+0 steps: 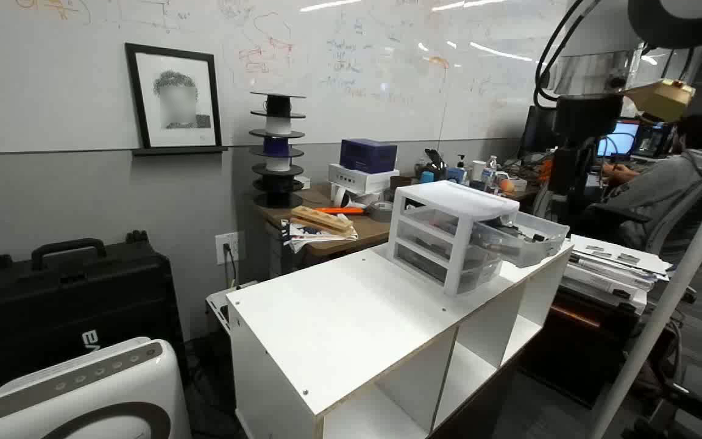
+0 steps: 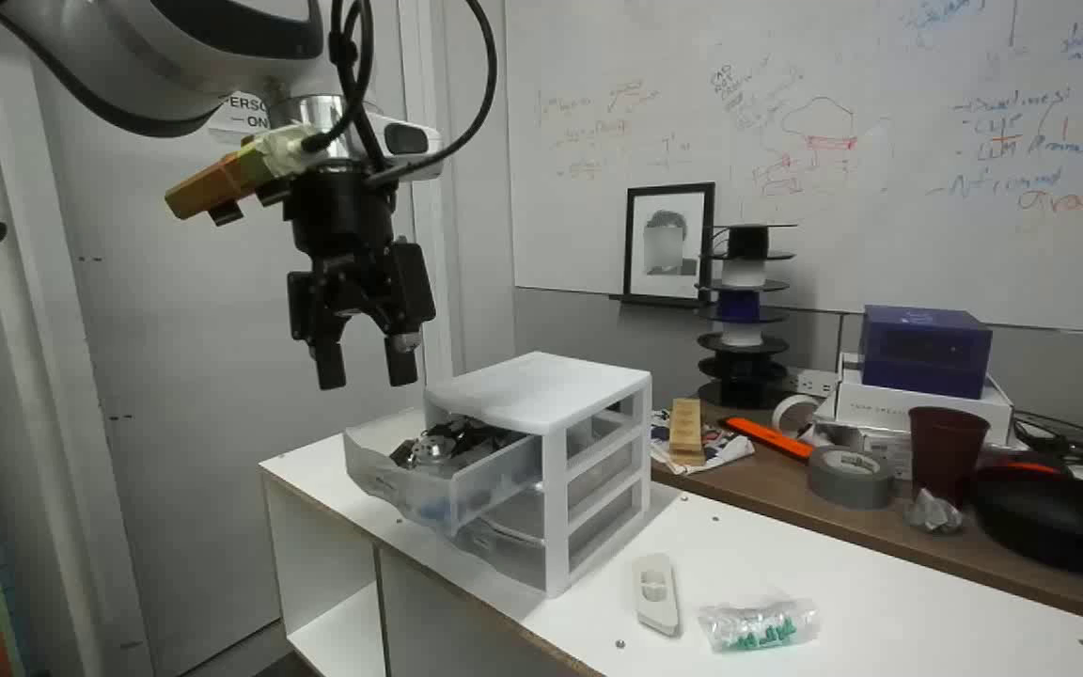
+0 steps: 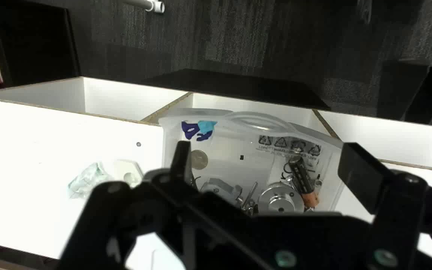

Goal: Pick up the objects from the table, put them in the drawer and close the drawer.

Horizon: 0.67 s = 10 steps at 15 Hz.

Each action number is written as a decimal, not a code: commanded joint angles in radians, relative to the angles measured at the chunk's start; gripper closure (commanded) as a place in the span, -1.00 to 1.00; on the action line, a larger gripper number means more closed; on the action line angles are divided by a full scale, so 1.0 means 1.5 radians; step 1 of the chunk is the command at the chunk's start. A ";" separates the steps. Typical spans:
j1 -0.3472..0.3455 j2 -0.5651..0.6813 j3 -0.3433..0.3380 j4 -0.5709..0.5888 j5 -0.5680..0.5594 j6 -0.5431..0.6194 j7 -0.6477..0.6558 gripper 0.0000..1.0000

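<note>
The drawer is the top tier of a small white drawer unit and is pulled out; it also shows in an exterior view. In the wrist view the drawer holds a battery, a metal disc, a coin and small parts. On the white table lie a pale oblong piece and a clear bag with green bits. Both show in the wrist view, the piece and the bag. My gripper is open and empty above the drawer, fingers pointing down; it also shows in the wrist view.
A cluttered wooden desk stands behind the table, with boxes, tape, a cup and a pan. A pale pole stands in front at the right. A person sits behind the arm. The unit's white top stands higher than the open drawer.
</note>
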<state>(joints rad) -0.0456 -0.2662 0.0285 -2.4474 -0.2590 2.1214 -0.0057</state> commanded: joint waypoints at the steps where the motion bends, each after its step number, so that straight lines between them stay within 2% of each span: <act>1: 0.006 0.000 -0.005 0.003 -0.001 -0.001 0.001 -1.00; 10: 0.006 -0.001 -0.005 0.008 -0.001 -0.001 0.001 -1.00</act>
<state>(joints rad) -0.0455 -0.2674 0.0284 -2.4369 -0.2590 2.1216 -0.0057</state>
